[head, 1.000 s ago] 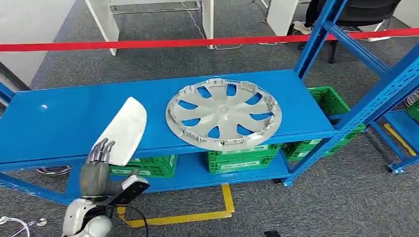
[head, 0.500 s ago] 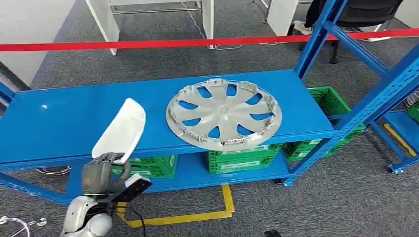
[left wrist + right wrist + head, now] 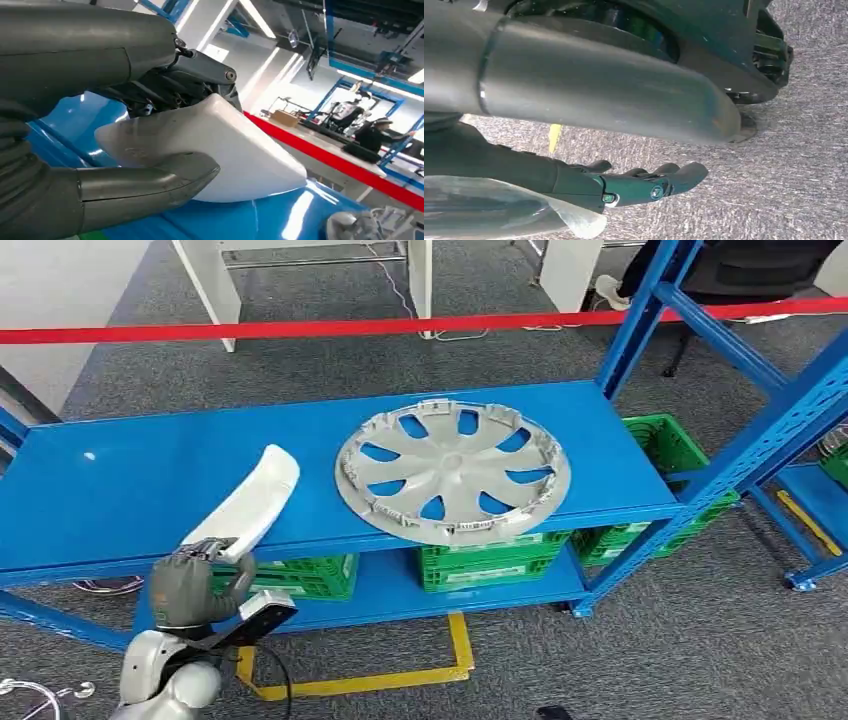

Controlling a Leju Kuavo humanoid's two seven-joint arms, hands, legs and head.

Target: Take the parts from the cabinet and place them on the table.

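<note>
Cover (image 3: pixel 246 504), white, is gripped at its near end by left hand (image 3: pixel 190 585), fingers (image 3: pixel 165 90) clenched on it, tilted over the blue surface (image 3: pixel 120 490). Lift it off the shelf and carry it to the table. Right hand (image 3: pixel 644 185) hangs loose, holding nothing.

The left robot hand (image 3: pixel 193 585) hides the near end of the long white plastic part (image 3: pixel 247 506). Blue shelf boards partly hide the green plastic crates (image 3: pixel 487 565). The picture edge crops the blue metal rack (image 3: pixel 790 410).

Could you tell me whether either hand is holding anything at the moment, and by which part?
The left hand grips the white curved part by its near end; the right hand holds nothing.
</note>
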